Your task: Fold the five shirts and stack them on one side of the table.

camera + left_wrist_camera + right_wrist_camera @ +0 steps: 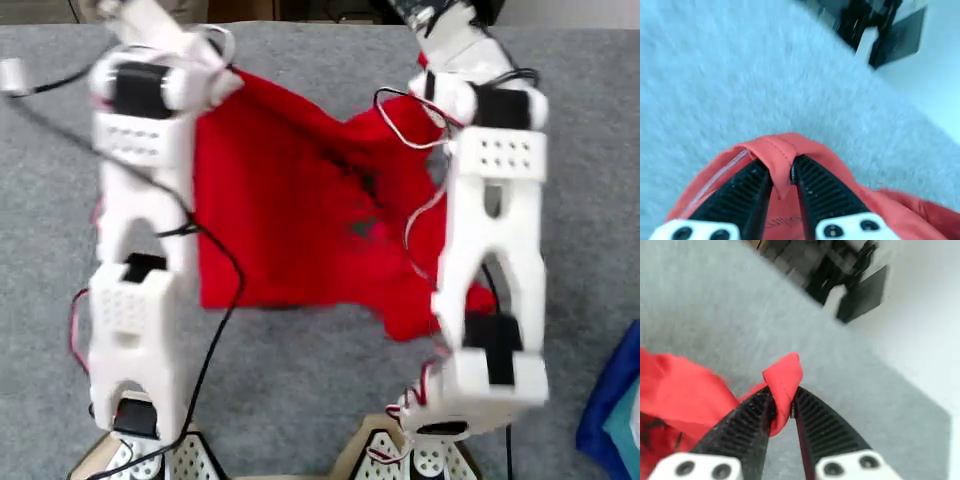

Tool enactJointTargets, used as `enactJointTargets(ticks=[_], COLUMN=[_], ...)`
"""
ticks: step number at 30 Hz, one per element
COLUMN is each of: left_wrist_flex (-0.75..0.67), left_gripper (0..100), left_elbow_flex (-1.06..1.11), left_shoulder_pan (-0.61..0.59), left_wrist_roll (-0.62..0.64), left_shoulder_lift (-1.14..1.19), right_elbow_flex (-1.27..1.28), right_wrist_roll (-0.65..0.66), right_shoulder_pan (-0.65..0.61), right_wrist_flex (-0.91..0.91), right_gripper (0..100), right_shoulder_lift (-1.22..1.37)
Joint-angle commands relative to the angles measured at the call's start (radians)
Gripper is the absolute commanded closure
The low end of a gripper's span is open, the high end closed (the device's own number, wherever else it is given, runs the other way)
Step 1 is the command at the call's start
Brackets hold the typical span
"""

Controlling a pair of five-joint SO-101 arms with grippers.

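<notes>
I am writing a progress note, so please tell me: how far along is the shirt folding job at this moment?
Done: nothing I can confirm as folded yet. In hand: the red shirt is held up mostly unfolded above the table, with the left tool and right tool each pinching its edge. Left: folding it, the other shirts and the stacking. The blue and teal cloth may be one.

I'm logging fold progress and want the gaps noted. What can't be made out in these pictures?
High view: the arms cover the side edges and corners of the red shirt.
High view: the blue cloth is cut off by the picture's edge; whether it is folded is unclear.
High view: the dark print on the shirt is blurred.
</notes>
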Motion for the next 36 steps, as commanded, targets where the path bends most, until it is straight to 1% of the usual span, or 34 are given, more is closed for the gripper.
enactJointTargets(ticks=[1, 6, 11, 16, 21, 26, 29, 31, 33, 36], left_wrist_flex=[0.011, 0.011, 0.011, 0.009, 0.009, 0.009, 0.009, 0.009, 0.009, 0.008], left_gripper=[98, 98, 98, 98, 98, 98, 98, 98, 98, 98], left_elbow_flex=[0.084, 0.288, 0.592, 0.970, 1.327, 1.606, 1.705, 1.717, 1.694, 1.580], left_shoulder_pan=[-0.071, -0.172, -0.239, -0.245, -0.247, -0.261, -0.302, -0.331, -0.376, -0.434], left_wrist_roll=[-0.109, -0.226, -0.304, -0.414, -0.531, -0.560, -0.560, -0.555, -0.554, -0.554], left_shoulder_lift=[-0.254, -0.565, -0.924, -1.280, -1.572, -1.774, -1.822, -1.822, -1.822, -1.822], right_elbow_flex=[-0.048, -0.048, -0.047, -0.048, -0.048, -0.050, -0.084, -0.128, -0.194, -0.338], right_wrist_roll=[-0.043, -0.041, -0.048, -0.049, -0.049, -0.049, -0.049, -0.049, -0.048, -0.048], right_shoulder_pan=[-0.018, -0.067, -0.099, -0.096, -0.096, -0.094, -0.094, -0.094, -0.094, -0.073], right_wrist_flex=[0.064, 0.195, 0.255, 0.262, 0.262, 0.261, 0.269, 0.275, 0.282, 0.321], right_gripper=[99.0, 98.9, 98.9, 98.9, 99.0, 99.0, 98.8, 98.8, 98.8, 98.9], right_shoulder_lift=[-0.248, -0.483, -0.673, -0.839, -0.963, -0.998, -0.978, -0.943, -0.891, -0.799])
